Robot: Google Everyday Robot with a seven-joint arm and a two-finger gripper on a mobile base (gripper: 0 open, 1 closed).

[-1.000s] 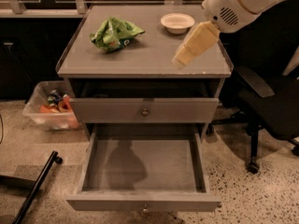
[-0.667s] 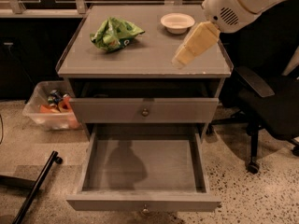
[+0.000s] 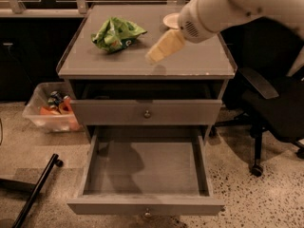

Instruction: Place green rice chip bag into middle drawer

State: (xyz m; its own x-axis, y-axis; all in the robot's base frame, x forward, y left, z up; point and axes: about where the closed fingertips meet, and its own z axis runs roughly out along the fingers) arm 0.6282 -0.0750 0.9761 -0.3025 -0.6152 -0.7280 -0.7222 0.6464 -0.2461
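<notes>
My gripper [image 3: 153, 55] hangs over the near middle of the cabinet top [image 3: 199, 63]. It shows as a pale yellowish tapered shape pointing down and to the left, smeared at its edges. I cannot tell whether it is released or clenched, but nothing shows in its hold. Behind it my arm [image 3: 223, 6] is a smooth white rounded shell with a small vent grille, cut off at the upper right edge.

The cabinet top is a flat, dull grey slab with a thin raised lip. The green rice chip bag [image 3: 117, 33] lies on its far left part. It is crumpled, shiny bright-green foil with pale print that is too small to read. The bag sits to the left of my gripper and farther back, apart from it and not touched.

A white bowl [image 3: 169, 20] stands at the far right of the top, mostly hidden behind my arm.

Below, the upper drawer front [image 3: 109, 112] is plain grey with a round metal knob. Under it the middle drawer [image 3: 104, 205] is pulled out toward the near side. It is a shallow grey box with low walls and a flat bare bottom crossed by a shadow.

A clear plastic bin [image 3: 35, 118] with orange contents that I cannot make out stands on the speckled floor [image 3: 266, 198] at left. A dark office chair [image 3: 273, 110] stands at right, partly cut off.
</notes>
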